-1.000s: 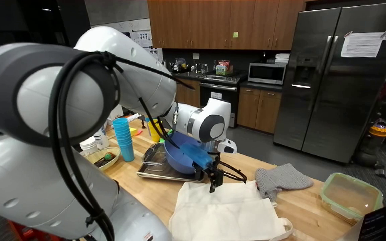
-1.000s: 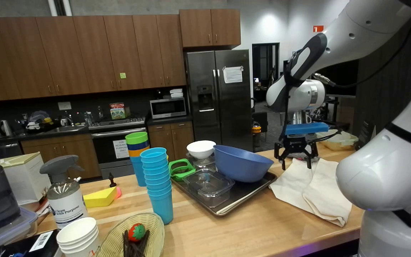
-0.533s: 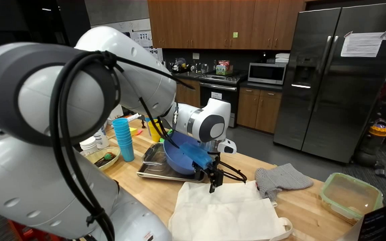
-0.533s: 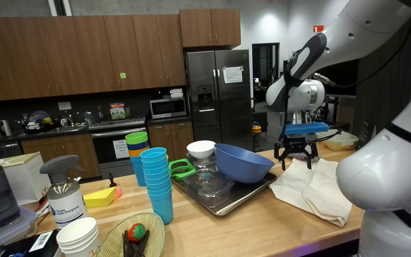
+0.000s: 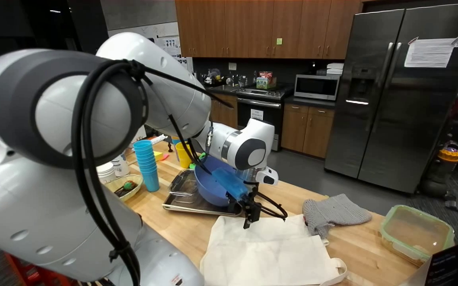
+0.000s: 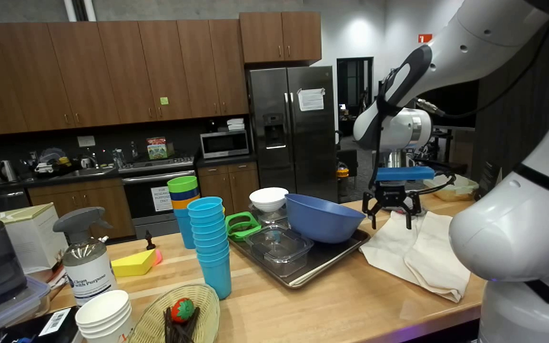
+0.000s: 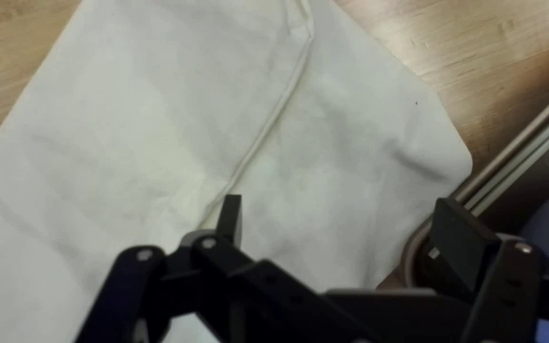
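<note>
Your gripper (image 7: 339, 202) has its two fingers spread wide, with nothing between them. It hangs over the white cloth bag (image 5: 268, 258), which lies on the wooden table (image 6: 303, 314). In the wrist view, one finger lines up with the bag and the other with the edge of the dark tray (image 6: 324, 255) just beside it. A big blue bowl (image 6: 322, 219) sits tilted on that tray. At another edge of the bag you see a gray knit thing (image 5: 334, 214), and well apart from it a clear box (image 5: 418, 234) with a green rim. As for how far along you are, the bag is laid mostly flat, and your gripper seems to be in place above it. No hold on anything is made yet. The bag is not all smooth: it has small wrinkles, a line that may be a fold or a seam, and a strap (image 5: 343, 268) poking out.
</note>
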Controlling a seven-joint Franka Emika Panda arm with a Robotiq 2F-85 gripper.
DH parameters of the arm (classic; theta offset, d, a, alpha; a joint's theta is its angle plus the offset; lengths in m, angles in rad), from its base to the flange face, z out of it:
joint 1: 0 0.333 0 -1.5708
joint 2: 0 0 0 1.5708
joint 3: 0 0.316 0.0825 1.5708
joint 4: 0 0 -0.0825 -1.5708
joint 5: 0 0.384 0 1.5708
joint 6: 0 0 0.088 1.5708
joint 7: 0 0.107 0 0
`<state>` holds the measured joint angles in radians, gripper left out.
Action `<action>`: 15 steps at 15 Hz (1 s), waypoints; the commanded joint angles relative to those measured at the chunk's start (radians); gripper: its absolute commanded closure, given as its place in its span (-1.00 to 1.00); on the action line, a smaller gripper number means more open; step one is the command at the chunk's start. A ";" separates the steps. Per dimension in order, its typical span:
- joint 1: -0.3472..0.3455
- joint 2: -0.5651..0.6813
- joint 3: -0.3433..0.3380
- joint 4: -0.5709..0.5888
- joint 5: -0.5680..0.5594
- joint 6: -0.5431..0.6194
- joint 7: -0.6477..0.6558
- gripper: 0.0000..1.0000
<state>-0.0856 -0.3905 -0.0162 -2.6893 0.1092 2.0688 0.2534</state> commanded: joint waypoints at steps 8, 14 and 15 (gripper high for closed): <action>0.011 0.040 0.027 0.033 0.037 -0.002 0.108 -1.00; 0.054 0.120 0.046 0.046 0.122 0.026 0.101 -1.00; 0.057 0.124 0.048 0.048 0.124 0.025 0.101 -1.00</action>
<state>-0.0434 -0.2964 0.0249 -2.6658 0.2041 2.0832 0.3404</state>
